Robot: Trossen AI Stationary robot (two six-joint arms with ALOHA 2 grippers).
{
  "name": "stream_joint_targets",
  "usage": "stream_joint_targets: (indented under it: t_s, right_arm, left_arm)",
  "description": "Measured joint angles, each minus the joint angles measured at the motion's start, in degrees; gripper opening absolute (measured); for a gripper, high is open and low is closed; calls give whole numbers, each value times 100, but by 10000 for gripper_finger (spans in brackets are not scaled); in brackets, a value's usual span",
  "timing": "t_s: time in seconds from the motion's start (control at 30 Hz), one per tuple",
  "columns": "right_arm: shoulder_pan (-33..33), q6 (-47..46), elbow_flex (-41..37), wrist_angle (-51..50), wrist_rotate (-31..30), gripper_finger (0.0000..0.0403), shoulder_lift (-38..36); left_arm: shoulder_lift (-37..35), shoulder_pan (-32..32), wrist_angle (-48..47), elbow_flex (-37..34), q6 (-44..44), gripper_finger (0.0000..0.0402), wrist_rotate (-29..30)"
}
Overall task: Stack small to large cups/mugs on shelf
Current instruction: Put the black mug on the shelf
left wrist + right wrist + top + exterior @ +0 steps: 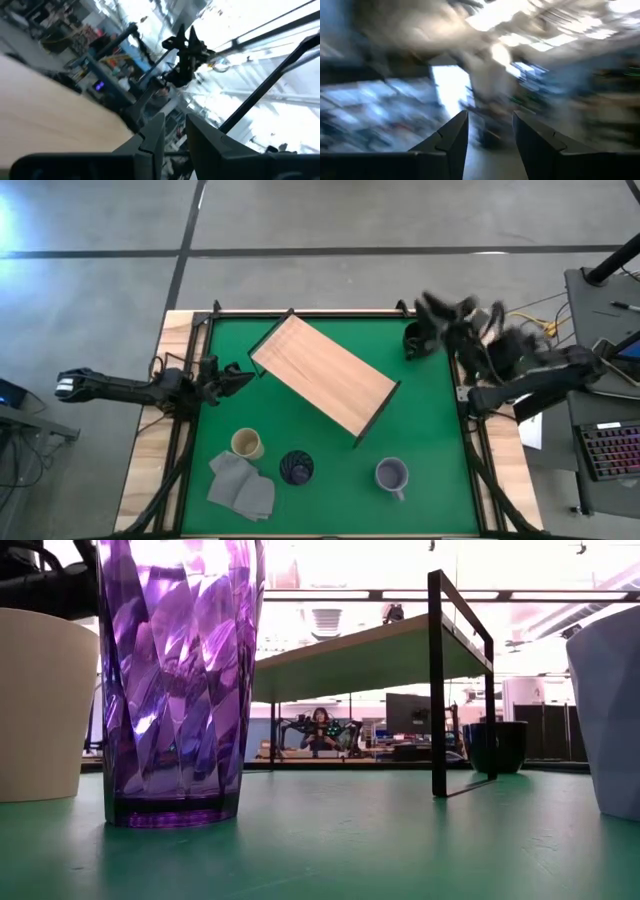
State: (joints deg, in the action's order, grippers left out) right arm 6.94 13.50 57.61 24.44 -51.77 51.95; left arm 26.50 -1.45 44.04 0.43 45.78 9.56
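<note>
High view: the shelf (325, 373) lies slantwise across the middle of the green bench (440, 480), its board bare of any cup; the cream cup (247, 444), the purple tumbler (296, 468) and the lavender mug (391, 474) stand along the near side, well apart from the shelf, and the dark mug (414, 340) sits near the far right corner; a folded grey cloth (243, 485) lies just beside the cream cup. The left gripper (243, 375) hovers close to the shelf's left corner, its jaws parted with nothing between them; the right gripper (438, 308) is raised near the dark mug, its jaws likewise apart and empty. Judged from this, stacking has not begun; the step in hand looks like an approach. The next move calls for choosing a cup and closing squarely on its rim.
</note>
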Motion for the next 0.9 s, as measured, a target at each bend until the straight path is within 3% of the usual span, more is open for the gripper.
stream_joint_targets:
  t_s: [0.07, 0.13, 0.23, 0.3, 0.37, 0.47, 0.67, 0.77, 0.9]
  right_arm:
    - [-274, -625, 1519, -2543, -993, 148, 342]
    - [-668, -1967, 2944, -5350, -1543, 148, 720]
    - [-1478, -5101, 4694, -9437, -839, 148, 1248]
    - [-2033, -6438, 5357, -11312, -307, 148, 1526]
    - [-2489, -6740, 5394, -11304, 280, 148, 1657]
    - [-2899, -5629, 4996, -10313, 1514, 148, 1665]
    - [-3727, -5976, 3973, -11554, 2506, 148, 2173]
    - [-4034, -5764, 3404, -11278, 2910, 148, 2194]
    - [-4596, -5693, 2941, -11355, 2712, 148, 2233]
  left_arm:
    - [-2, -2, 1, 12, 43, 64, 36]
    - [10, -2, -26, 42, 183, 63, 110]
    - [67, 0, -124, 104, 327, 63, 354]
    - [123, 0, -253, 129, 344, 63, 447]
    - [222, 0, -346, 150, 380, 63, 448]
    - [442, 0, -466, 162, 722, 63, 446]
    - [875, 0, -420, 168, 1127, 63, 442]
    - [1013, -2, -445, 170, 1245, 63, 433]
    - [1060, 0, -363, 197, 1246, 63, 425]
